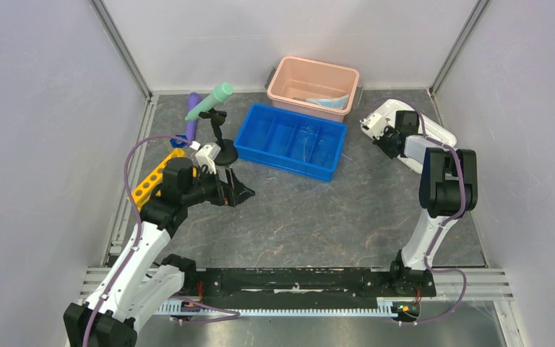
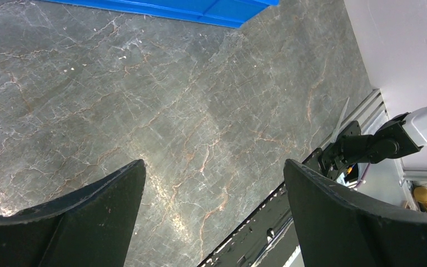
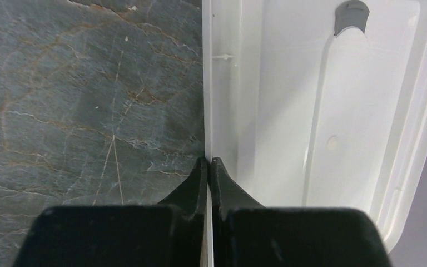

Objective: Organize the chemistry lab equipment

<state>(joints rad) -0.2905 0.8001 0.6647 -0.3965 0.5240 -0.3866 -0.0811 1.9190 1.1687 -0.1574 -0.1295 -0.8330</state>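
Right claw (image 3: 209, 162) is clenching on the lid's (image 3: 289, 111) left rim, by the desk's (image 2: 200, 83) right wall. Left claw (image 2: 214, 167) is hanging released over bare desk. We are seeing the mint tube (image 1: 211, 100) tilting atop the black stand (image 1: 222, 148), with the purple tube (image 1: 192, 119) and yellow rack (image 1: 153, 181) crowding the left wall. Open room is lying between tray (image 1: 293, 141) and arm bases.

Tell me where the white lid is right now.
In the top view the white lid lies at far right, beside the pink bin, its edge pinched by the right gripper.
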